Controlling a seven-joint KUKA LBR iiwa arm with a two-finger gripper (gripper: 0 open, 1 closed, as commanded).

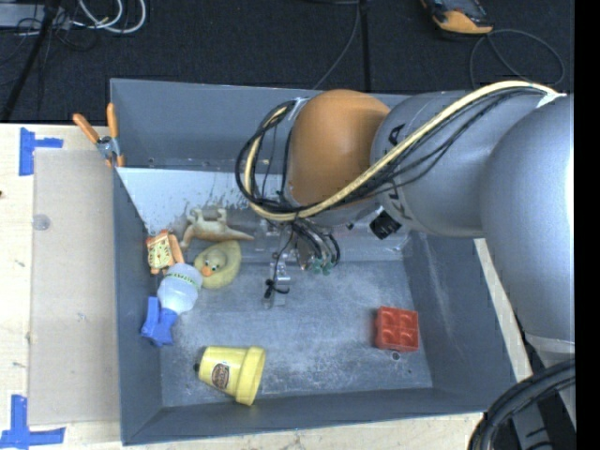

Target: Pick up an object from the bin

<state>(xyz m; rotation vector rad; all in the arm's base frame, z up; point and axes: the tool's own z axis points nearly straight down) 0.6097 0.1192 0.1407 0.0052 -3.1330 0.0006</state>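
Nothing's grabbed yet: your claw (274,289) hangs low in the bin (328,345), just right of the yellow duck (217,264). Spread or pinched? Can't tell.

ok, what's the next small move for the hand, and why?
Probably nudge the hand sideways toward the yellow duck. It hangs over bare bin floor beside the duck, its nearest thing; the red block lies farther off.

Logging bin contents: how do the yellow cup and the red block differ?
The yellow cup is round and tapered; the red block is boxy with studs on top. The cup lies tipped on its side; the block sits flat. The cup looks larger. Both lie alone on the bin floor, apart from the gripper.
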